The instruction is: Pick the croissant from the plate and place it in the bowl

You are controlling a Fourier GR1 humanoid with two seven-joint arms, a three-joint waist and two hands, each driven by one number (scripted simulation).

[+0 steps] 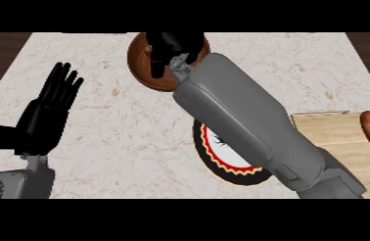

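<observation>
A brown wooden bowl (145,71) stands at the counter's far edge, centre. My right hand (173,45) hovers over it seen from the back, fingers curled downward into the bowl. The croissant is hidden beneath that hand; only a small tan speck shows at the hand's left side. My right forearm (245,122) crosses above a round plate (220,164) with a black rim, a red zigzag ring and a white middle. The part of the plate that shows holds nothing. At the left, my left hand (51,105) rests open, fingers up.
A light wooden board (336,134) lies at the right edge with a red object (365,125) on it, cut off by the frame. The marble counter (123,137) stretches between the left hand and the plate.
</observation>
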